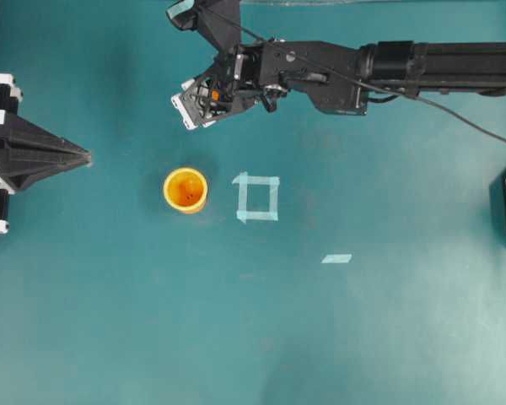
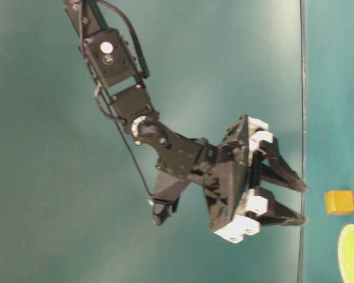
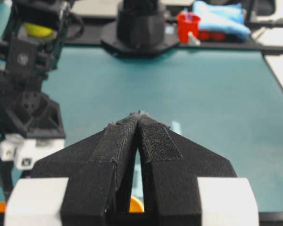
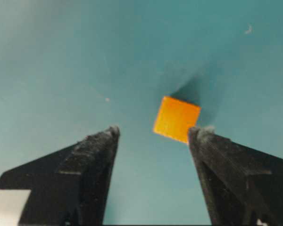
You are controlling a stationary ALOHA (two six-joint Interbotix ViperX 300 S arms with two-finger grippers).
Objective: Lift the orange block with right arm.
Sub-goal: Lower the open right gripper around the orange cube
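My right gripper (image 4: 153,132) held its jaws wide above the teal counter (image 4: 61,61), the small plain orange cube (image 4: 176,118) lying unheld beside my right-hand fingertip (image 4: 200,134), centre frame.

The table (image 1: 110,321) is plain teal. Centre-frame sits an orange-yellow cup (image 1: 185,190) beside a pale tape square (image 1: 257,197). The orange block (image 4: 176,118) is unpatterned. Both arms are black with white pieces.
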